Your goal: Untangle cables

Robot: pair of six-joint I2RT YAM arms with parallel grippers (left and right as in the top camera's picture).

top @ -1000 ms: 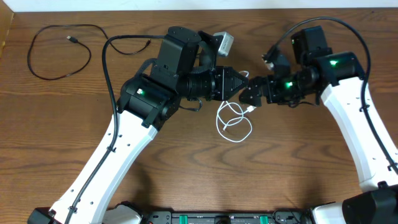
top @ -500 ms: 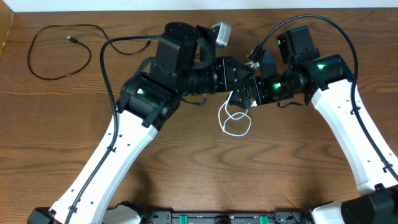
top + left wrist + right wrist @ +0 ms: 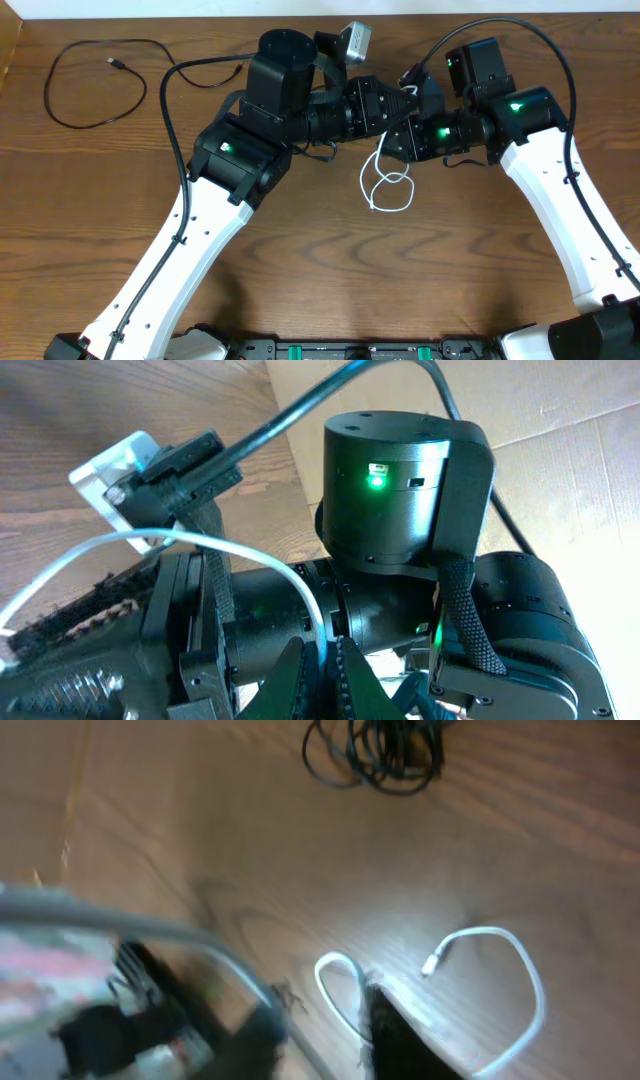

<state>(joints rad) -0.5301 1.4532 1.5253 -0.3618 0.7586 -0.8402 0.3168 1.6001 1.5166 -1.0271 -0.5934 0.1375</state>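
A white cable (image 3: pixel 392 188) lies in loose loops on the wooden table, with one strand rising to the two grippers. My left gripper (image 3: pixel 398 108) is shut on that strand, which curves down into its jaws (image 3: pixel 322 650) in the left wrist view. Just below it, my right gripper (image 3: pixel 397 140) points left. In the blurred right wrist view its fingers (image 3: pixel 385 1010) are closing around the white cable (image 3: pixel 530 990). One black cable (image 3: pixel 48 95) forms a wide loop at the far left. A coiled black cable (image 3: pixel 375 755) lies beyond the white one, mostly hidden under the left arm from overhead.
The left arm's thick black cord (image 3: pixel 175 110) arcs over the table. A white camera box (image 3: pixel 355 40) sits on the left wrist. The table's far edge (image 3: pixel 200 18) runs along the top, and cardboard (image 3: pixel 8 45) stands at the far left corner.
Both grippers have closed in on each other and shifted toward the back. The right gripper has gone from open to nearly closed. The white cable's loops have slid right and back.
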